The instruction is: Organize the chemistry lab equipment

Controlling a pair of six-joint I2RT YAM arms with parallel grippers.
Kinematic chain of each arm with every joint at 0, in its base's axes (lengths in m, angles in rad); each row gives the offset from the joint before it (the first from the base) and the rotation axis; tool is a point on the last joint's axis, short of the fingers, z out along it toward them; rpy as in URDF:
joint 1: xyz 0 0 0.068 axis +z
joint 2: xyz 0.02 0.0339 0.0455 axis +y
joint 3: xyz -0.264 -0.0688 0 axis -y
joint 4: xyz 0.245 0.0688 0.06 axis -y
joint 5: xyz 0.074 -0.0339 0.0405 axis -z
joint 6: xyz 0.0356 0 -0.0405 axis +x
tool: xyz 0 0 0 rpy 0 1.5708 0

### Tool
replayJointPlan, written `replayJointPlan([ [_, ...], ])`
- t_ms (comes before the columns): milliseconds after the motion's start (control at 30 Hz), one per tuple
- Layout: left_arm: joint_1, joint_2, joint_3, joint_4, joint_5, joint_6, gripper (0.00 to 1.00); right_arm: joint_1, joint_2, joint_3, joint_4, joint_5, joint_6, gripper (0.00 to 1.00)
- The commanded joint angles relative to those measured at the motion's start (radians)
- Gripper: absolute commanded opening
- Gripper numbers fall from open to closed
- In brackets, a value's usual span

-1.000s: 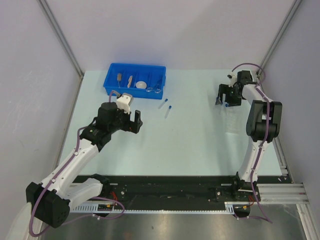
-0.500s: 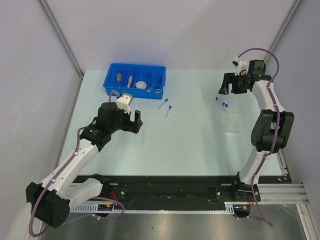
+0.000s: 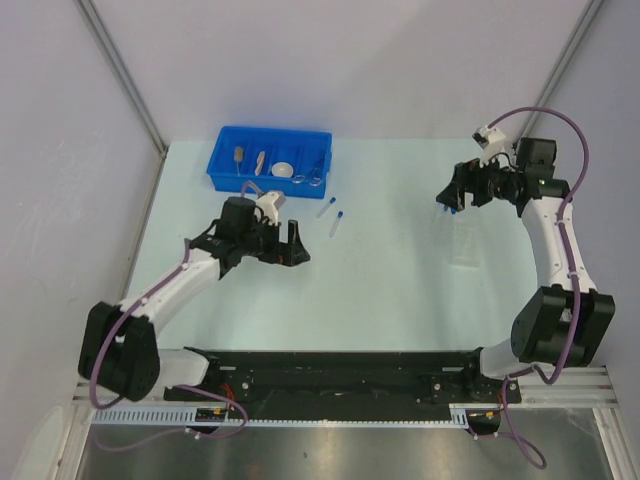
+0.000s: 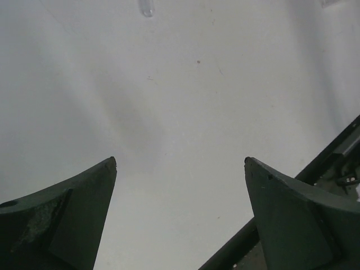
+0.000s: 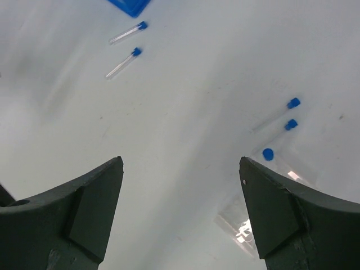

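Both arms over bench [image 3: 390, 290], nothing held.
L jaws spread, empty; R jaws spread nr rack [image 5: 236, 220] w/ 3 capped tubes [image 5: 291, 125]; 2 loose tubes [image 3: 336, 222] by bin [image 3: 225, 172].

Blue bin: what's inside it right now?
In the bin, left to right: two tan tools, a white dish, wire tongs. Its near wall hides the floor along the front.

The pale green table [image 3: 380, 290] holds a blue divided plastic bin [image 3: 222, 165] at eleven o'clock, two clear blue-capped tubes [image 3: 337, 221] beside it, and a clear plastic rack [image 3: 462, 245] at three.
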Motion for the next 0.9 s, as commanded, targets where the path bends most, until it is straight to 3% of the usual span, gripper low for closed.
replayJointPlan([
  [0, -0.014, 0.154, 0.090, 0.088, 0.161, -0.182, 1.00, -0.010, -0.093, -0.078, -0.027, -0.179, -0.061, 0.90],
  [100, -0.061, 0.292, 0.204, 0.051, 0.084, -0.193, 1.00, -0.022, -0.149, -0.161, 0.009, -0.248, -0.056, 0.90],
  [200, -0.115, 0.472, 0.384, -0.108, -0.032, -0.164, 0.99, -0.025, -0.195, -0.227, 0.047, -0.262, -0.064, 0.94],
  [333, -0.158, 0.746, 0.718, -0.321, -0.227, -0.088, 0.99, -0.025, -0.196, -0.262, 0.029, -0.313, -0.089, 0.94],
  [533, -0.197, 0.964, 1.024, -0.507, -0.333, -0.003, 0.91, -0.039, -0.205, -0.316, 0.038, -0.370, -0.101, 0.94],
  [700, -0.200, 1.067, 1.182, -0.588, -0.341, 0.016, 0.75, -0.053, -0.206, -0.334, 0.050, -0.391, -0.095, 0.94],
  [733, -0.201, 1.098, 1.212, -0.598, -0.335, 0.017, 0.67, -0.056, -0.203, -0.339, 0.050, -0.397, -0.098, 0.94],
  [867, -0.210, 1.133, 1.267, -0.613, -0.329, 0.021, 0.60, -0.064, -0.194, -0.344, 0.040, -0.413, -0.107, 0.94],
])
